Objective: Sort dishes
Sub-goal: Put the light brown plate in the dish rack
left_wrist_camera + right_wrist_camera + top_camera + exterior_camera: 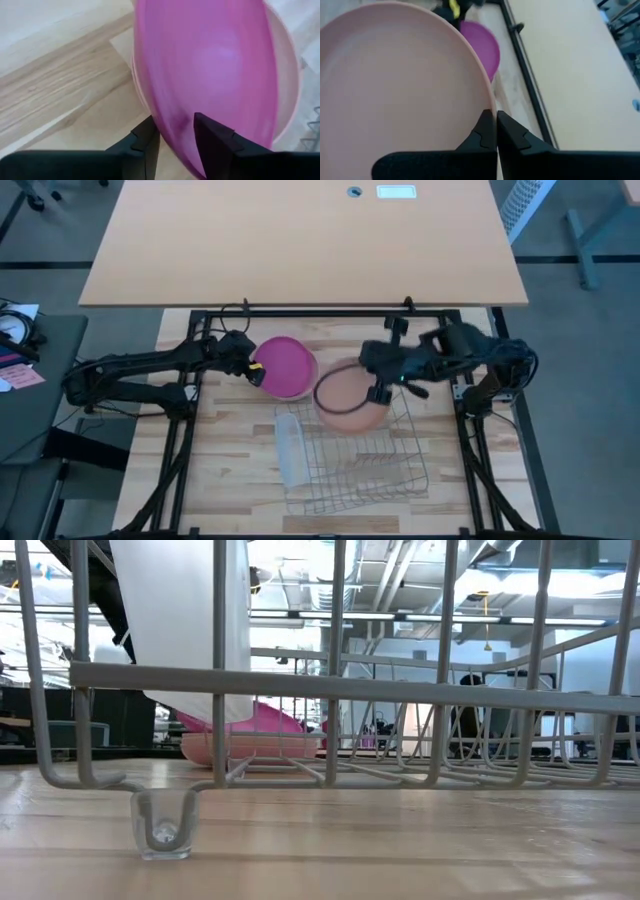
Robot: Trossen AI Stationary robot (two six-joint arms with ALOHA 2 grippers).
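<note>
A magenta plate (287, 365) lies tilted on a pale pink plate (250, 747) at the far middle of the table. My left gripper (258, 370) is at its left rim, open, with the rim (176, 131) between its two fingers. My right gripper (380, 392) is shut on an orange-tan plate (348, 396), which it holds above the far edge of the silver wire rack (360, 465). My left gripper has the magenta plate's rim in its gap; whether a finger touches it, I cannot tell. My right gripper pinches the orange-tan plate's rim (490, 102) between its two fingers, at the plate's far side. The fingers come slanting down from the table's right. The plate is tilted and lifted clear of the rack.
A translucent white tray (290, 445) stands in the left part of the rack, seen close up in the low view (175, 620). A large light tabletop (300, 240) lies beyond the far edge. Bare wood shows at the table's near left.
</note>
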